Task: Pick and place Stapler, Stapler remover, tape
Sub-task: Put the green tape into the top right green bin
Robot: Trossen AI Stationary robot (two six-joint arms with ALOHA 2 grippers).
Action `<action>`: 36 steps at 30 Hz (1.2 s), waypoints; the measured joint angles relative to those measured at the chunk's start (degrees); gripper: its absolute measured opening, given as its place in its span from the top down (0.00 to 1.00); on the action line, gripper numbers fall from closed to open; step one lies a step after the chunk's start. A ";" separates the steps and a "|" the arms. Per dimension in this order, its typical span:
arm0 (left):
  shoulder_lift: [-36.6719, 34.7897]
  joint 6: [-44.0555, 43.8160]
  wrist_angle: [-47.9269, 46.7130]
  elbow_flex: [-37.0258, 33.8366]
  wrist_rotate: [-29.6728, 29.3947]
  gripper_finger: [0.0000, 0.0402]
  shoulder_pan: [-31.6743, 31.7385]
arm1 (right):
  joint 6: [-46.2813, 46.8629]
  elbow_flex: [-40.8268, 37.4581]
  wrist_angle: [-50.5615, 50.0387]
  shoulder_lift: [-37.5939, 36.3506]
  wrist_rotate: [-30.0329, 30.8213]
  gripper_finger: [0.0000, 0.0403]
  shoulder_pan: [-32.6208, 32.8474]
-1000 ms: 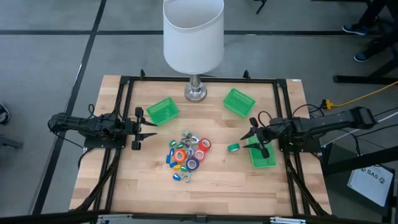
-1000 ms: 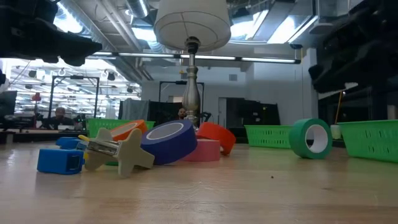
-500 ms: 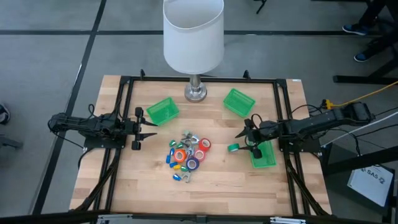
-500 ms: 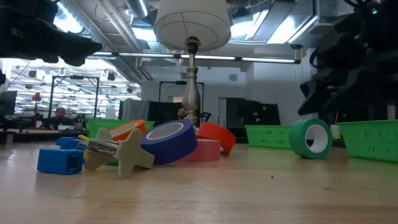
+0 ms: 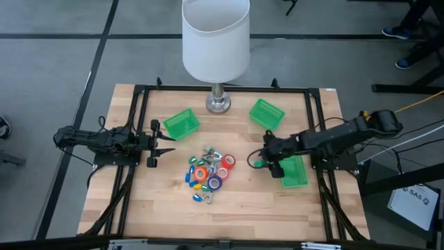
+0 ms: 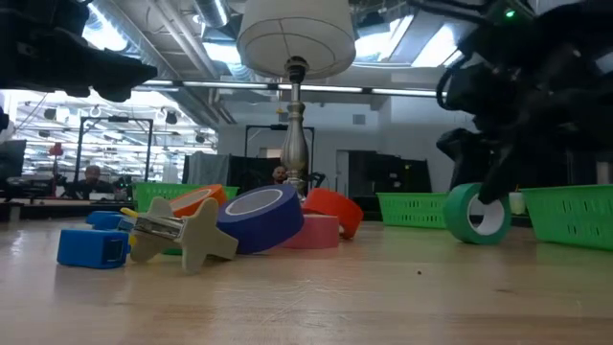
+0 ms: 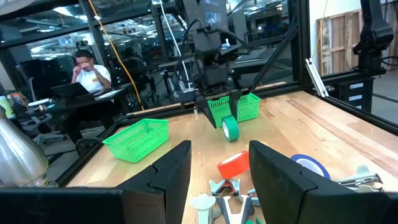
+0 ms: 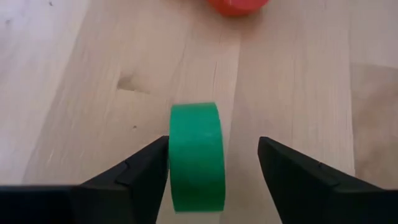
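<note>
A green tape roll [image 8: 194,155] stands on its edge on the table, apart from the pile, to the pile's right [image 5: 259,164]. My right gripper [image 8: 213,142] slants down over it, open, one finger on each side of the roll [image 6: 476,213]. The pile [image 5: 208,173] at mid-table holds several small tape rolls, blue stapler pieces [image 6: 93,245] and silvery claw-shaped stapler removers [image 6: 182,233]. My left gripper [image 5: 166,142] waits open and level to the left of the pile, touching nothing. My right gripper straddles the green roll from above, slanting in from the table's right. One finger [image 8: 140,177] stands right against the roll's flat side [image 8: 174,155]; I cannot tell whether it touches. The other finger [image 8: 298,177] stands clear of the roll.
Three green bins stand on the table: far left [image 5: 181,123], far right [image 5: 266,113], and one at the right [image 5: 294,171] beside my right arm. A lamp's base [image 5: 218,104] stands at the far middle, its white shade [image 5: 215,42] overhanging.
My right gripper has gone toward the table's left, from beside the right bin to over the green roll, and has tipped downward. The roll has stayed standing in its place.
</note>
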 joint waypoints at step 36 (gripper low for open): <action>0.00 0.00 0.00 0.02 0.00 0.61 -0.02 | 16.33 17.98 -17.99 8.26 -6.42 0.37 5.34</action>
